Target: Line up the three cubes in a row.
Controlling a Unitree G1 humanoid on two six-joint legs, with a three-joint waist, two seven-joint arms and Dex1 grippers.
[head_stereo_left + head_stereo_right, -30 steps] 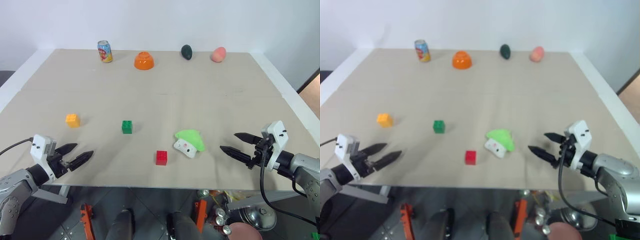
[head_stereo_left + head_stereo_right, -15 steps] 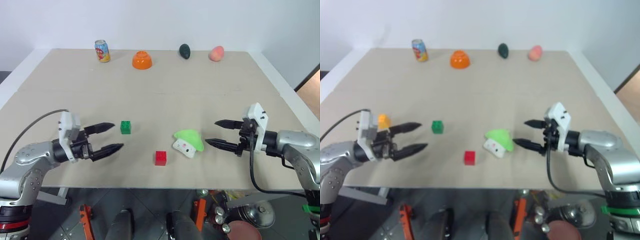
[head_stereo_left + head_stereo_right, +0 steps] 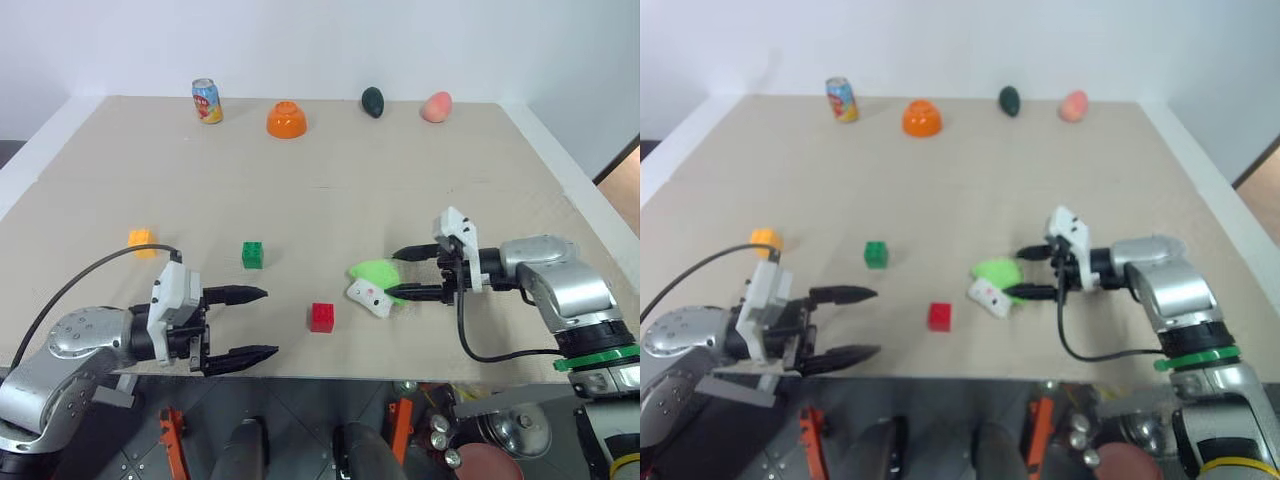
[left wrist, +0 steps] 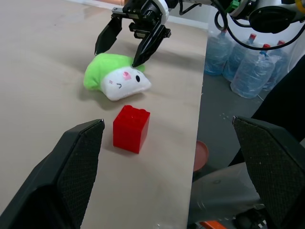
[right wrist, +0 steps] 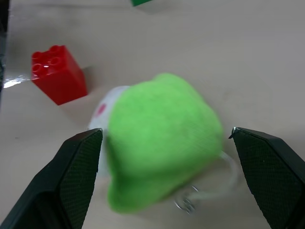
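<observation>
Three cubes lie apart on the tan table (image 3: 420, 180): the yellow-orange cube (image 3: 141, 240) at the left, the green cube (image 3: 253, 254) in the middle, the red cube (image 3: 322, 316) near the front edge. My left gripper (image 3: 270, 322) is open and points right at the red cube (image 4: 131, 129), a short gap short of it. My right gripper (image 3: 392, 274) is open and points left. Its fingertips straddle the green cap of a white mushroom toy (image 3: 376, 283), which lies just right of the red cube (image 5: 57, 74).
Along the far edge stand a drink can (image 3: 207, 100), an orange bowl (image 3: 287, 120), a dark green fruit (image 3: 373, 102) and a peach (image 3: 436, 106). Water bottles (image 4: 238, 67) stand on the floor beyond the table's front edge.
My left gripper has swung right and nearer the front edge, now facing the red cube. My right gripper has moved left until its fingers reach around the mushroom toy's cap. Both stayed open.
</observation>
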